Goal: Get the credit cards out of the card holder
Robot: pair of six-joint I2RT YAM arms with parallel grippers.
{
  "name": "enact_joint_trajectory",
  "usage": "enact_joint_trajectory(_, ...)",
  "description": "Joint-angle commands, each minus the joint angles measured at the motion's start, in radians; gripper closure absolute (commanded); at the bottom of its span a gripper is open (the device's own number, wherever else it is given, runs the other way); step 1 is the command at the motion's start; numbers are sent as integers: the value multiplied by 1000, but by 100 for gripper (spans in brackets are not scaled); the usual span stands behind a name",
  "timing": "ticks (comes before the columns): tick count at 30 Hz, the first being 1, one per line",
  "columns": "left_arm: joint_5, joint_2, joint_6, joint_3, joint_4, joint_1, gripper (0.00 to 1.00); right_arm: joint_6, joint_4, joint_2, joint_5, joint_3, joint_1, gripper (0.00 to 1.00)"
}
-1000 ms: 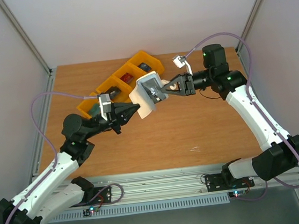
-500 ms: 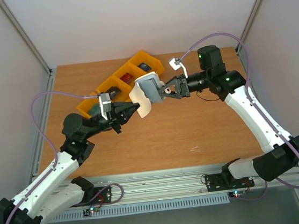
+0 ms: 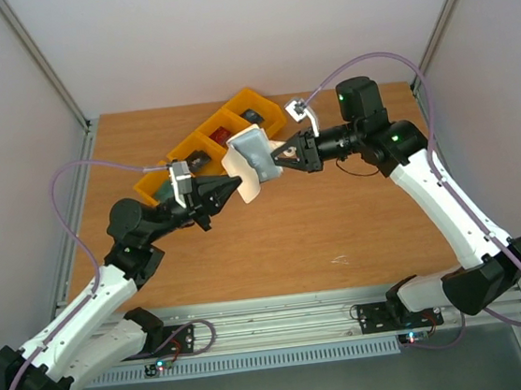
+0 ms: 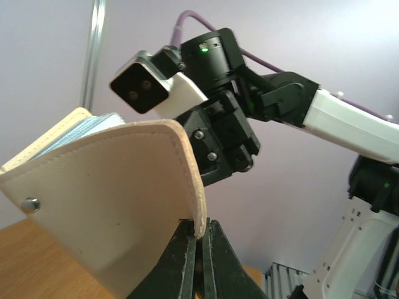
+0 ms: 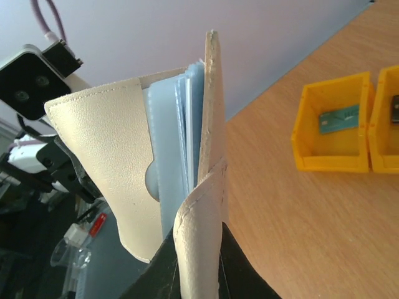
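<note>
The card holder point(image 3: 249, 159), a pale beige folding wallet, hangs in the air over the table between my two grippers. My left gripper point(image 3: 239, 186) is shut on the lower edge of its outer flap point(image 4: 106, 199), pinched between the fingertips point(image 4: 199, 232). My right gripper point(image 3: 278, 158) comes in from the right and is shut on a curled beige strap of the holder point(image 5: 199, 240). The holder gapes open, showing pale blue sleeves point(image 5: 177, 149) inside. The credit cards are hidden; none shows in the sleeves.
A row of yellow bins point(image 3: 254, 95) runs diagonally behind the holder, with a red item point(image 3: 219, 138) and dark items inside. One bin point(image 5: 324, 152) holds a dark card-like piece with pale marks point(image 5: 340, 118). Bare wood table point(image 3: 338, 214) lies below.
The right gripper, open half a second ago, has moved left and shut on the holder's strap. The holder has shifted slightly left. The left gripper has kept its grip.
</note>
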Motion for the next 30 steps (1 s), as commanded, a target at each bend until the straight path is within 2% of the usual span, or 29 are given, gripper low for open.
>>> enact_joint_trajectory(1, -191, -12, 5, 5, -46, 3, 100, -18, -44, -14, 104, 53, 16, 99)
enact_joint_trajectory(3, -333, -13, 18, -5, -114, 6, 98, -19, -94, -3, 192, 80, 16, 99)
enact_joint_trajectory(4, -402, -12, 29, -12, -140, 6, 88, -15, -119, 3, 243, 94, 16, 99)
enact_joint_trajectory(7, -528, -8, 100, -40, -196, 6, 48, 12, -213, 19, 484, 138, 18, 99)
enact_joint_trajectory(8, -556, -8, 134, -54, -211, 6, 38, 23, -248, 25, 583, 158, 19, 99)
enact_joint_trajectory(10, -613, -12, 189, -73, -228, 7, 29, 35, -325, 42, 770, 191, 33, 99)
enact_joint_trajectory(13, -607, -13, 249, -93, -218, 8, 29, 27, -498, 117, 1149, 272, 114, 99)
enact_joint_trajectory(17, -458, -2, 257, -95, -173, 8, 39, 36, -638, 263, 1385, 379, 244, 99)
enact_joint_trajectory(21, -327, 13, 209, -93, -140, -1, 47, 42, -681, 362, 1429, 476, 310, 99)
enact_joint_trajectory(24, -307, 19, 196, -95, -145, -11, 56, 27, -702, 418, 1436, 538, 352, 99)
enact_joint_trajectory(30, -267, 27, 196, -103, -142, -20, 61, 22, -714, 473, 1325, 612, 383, 99)
